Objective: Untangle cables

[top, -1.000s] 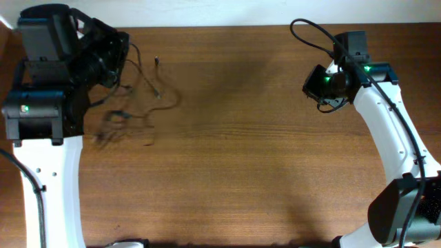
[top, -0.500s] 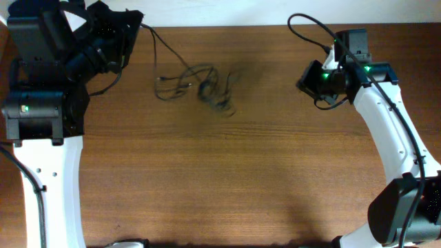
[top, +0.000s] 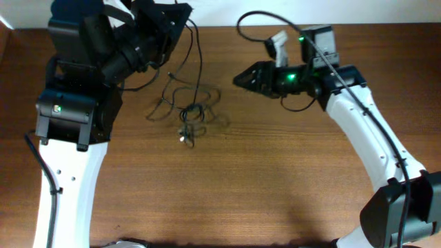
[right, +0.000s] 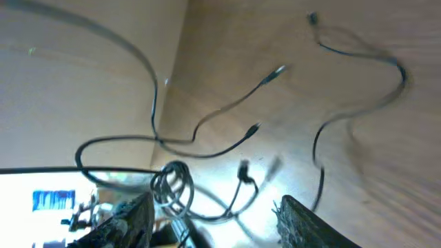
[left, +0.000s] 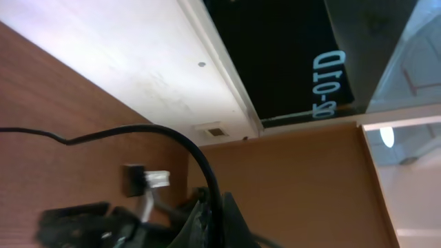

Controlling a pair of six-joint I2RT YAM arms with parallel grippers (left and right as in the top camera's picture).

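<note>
Pinching one strand of the cables (top: 189, 114), the left fingers (top: 176, 15) are closed tight at the far edge of the worktop (top: 275, 179). From them the thin black cord drops down to a loose knot of loops that hangs in the air over the far left of the wooden surface. In the left wrist view the same fingers (left: 213, 220) show as a dark wedge at the bottom of the picture, pressed together, with a black cord arching up and away to the left from where they meet.

A short end with a pale plug sticks out just below the knot in the overhead view. The knot is lifted off the worktop by the held strand.

The right fingers (top: 248, 76) point left toward the knot from the far right of it, near but apart from it. In the right wrist view these fingers (right: 310, 224) stand well apart at the bottom edge with nothing gripped between them. Beyond them the cables (right: 172, 182) hang above the wood: a small coil close by, and several thin strands with small plug ends reaching farther off.
</note>
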